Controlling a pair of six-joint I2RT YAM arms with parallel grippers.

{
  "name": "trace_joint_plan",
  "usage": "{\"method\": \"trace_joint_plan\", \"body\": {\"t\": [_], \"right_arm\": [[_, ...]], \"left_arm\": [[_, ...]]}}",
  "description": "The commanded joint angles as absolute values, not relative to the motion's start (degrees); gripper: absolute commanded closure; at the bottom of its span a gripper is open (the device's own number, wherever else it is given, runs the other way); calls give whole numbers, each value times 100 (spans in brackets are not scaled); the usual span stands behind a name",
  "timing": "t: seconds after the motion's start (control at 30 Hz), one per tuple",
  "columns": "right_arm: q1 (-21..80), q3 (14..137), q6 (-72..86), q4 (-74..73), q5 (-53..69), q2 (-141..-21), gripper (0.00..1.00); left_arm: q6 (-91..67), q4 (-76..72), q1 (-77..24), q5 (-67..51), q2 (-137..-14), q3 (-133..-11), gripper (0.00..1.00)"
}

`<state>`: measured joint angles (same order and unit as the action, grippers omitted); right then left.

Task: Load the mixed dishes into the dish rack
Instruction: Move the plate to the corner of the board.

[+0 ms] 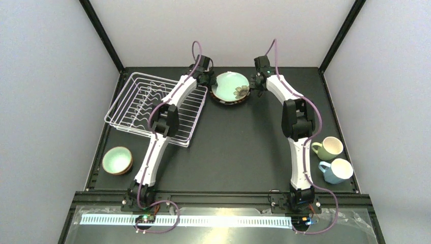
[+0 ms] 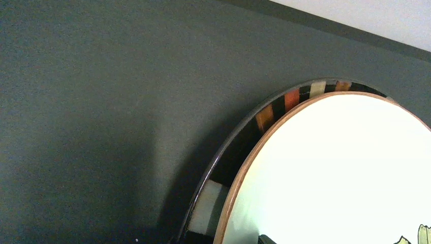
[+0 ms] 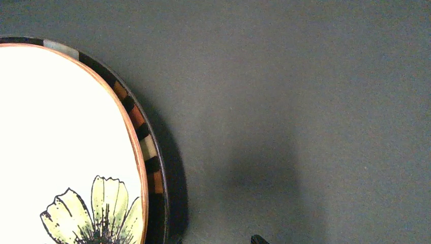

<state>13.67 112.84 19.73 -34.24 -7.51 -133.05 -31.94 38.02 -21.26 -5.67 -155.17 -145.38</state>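
Note:
A mint-green flowered plate (image 1: 229, 86) with a dark rim lies flat at the back middle of the table. My left gripper (image 1: 208, 79) is at its left edge and my right gripper (image 1: 257, 83) is at its right edge, both open and holding nothing. The left wrist view shows the plate's (image 2: 345, 173) rim close up, with one dark fingertip (image 2: 265, 239) over its inner face. The right wrist view shows the plate (image 3: 66, 152) at the left and a fingertip (image 3: 257, 239) over bare table beside it. The white wire dish rack (image 1: 133, 101) stands at the back left, with no dishes visible in it.
A small mint bowl (image 1: 117, 159) sits at the near left. A pale green mug (image 1: 328, 148) and a light blue mug (image 1: 337, 170) stand at the near right, beside the right arm. The left arm stretches over the rack's right side.

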Motion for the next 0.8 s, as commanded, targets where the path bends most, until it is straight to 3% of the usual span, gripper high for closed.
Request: {"method": "trace_joint_plan", "body": {"t": [0.0, 0.77], "right_arm": [[1280, 11160, 2021, -3318, -961, -12889, 22], [1164, 10762, 2049, -3200, -1401, -12299, 22]], "left_arm": [[-3138, 4155, -2616, -1242, -15741, -14737, 11], [-2989, 4113, -3191, -1455, -15825, -14739, 11]]}}
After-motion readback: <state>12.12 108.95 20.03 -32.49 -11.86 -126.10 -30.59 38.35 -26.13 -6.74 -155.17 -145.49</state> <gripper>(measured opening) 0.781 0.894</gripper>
